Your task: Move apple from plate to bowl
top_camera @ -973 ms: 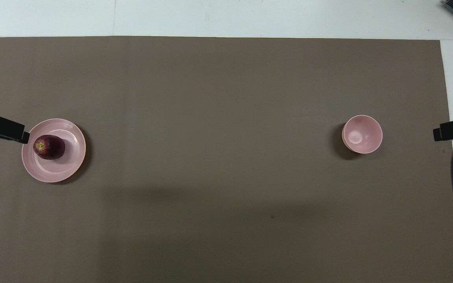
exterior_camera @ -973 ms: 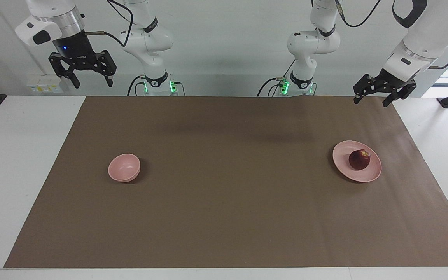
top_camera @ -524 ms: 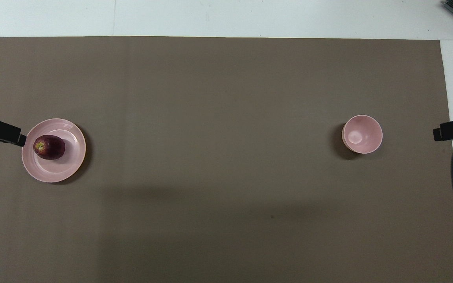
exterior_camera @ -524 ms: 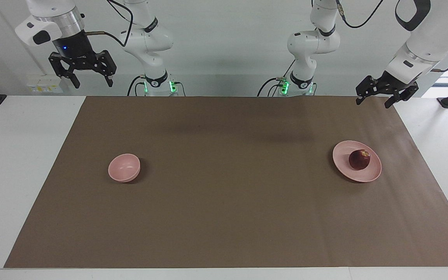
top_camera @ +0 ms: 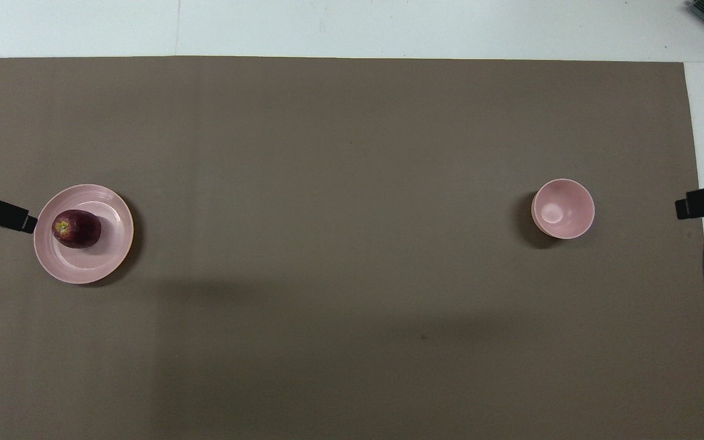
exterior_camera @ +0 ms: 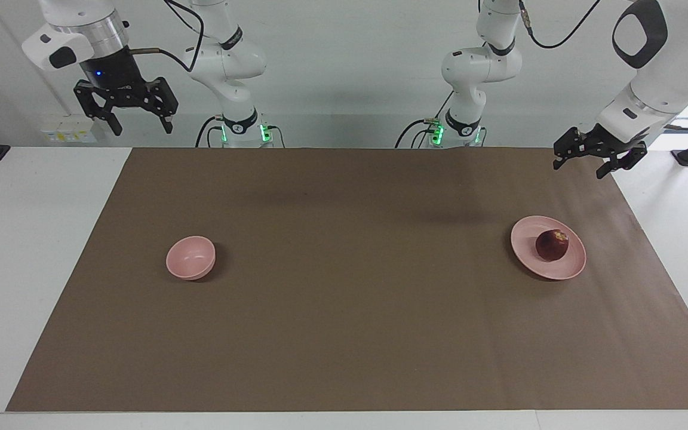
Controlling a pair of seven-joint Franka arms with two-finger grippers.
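Since a second earlier, left gripper (exterior_camera: pixel 598 160) had drifted toward the frame's right edge, fingers spread, above the plate (exterior_camera: pixel 529 258) holding the apple (exterior_camera: pixel 552 245); right gripper (exterior_camera: pixel 126 113), released, waited upper left.

Dark red apple (exterior_camera: pixel 552 244), pink plate (exterior_camera: pixel 529 257), pink bowl (exterior_camera: pixel 190 257), brown mat (exterior_camera: pixel 356 310).

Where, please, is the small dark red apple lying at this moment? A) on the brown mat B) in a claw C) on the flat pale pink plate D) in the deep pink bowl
C: the small dark red apple rests on the flat pale pink plate, and the deep pink bowl holds nothing.
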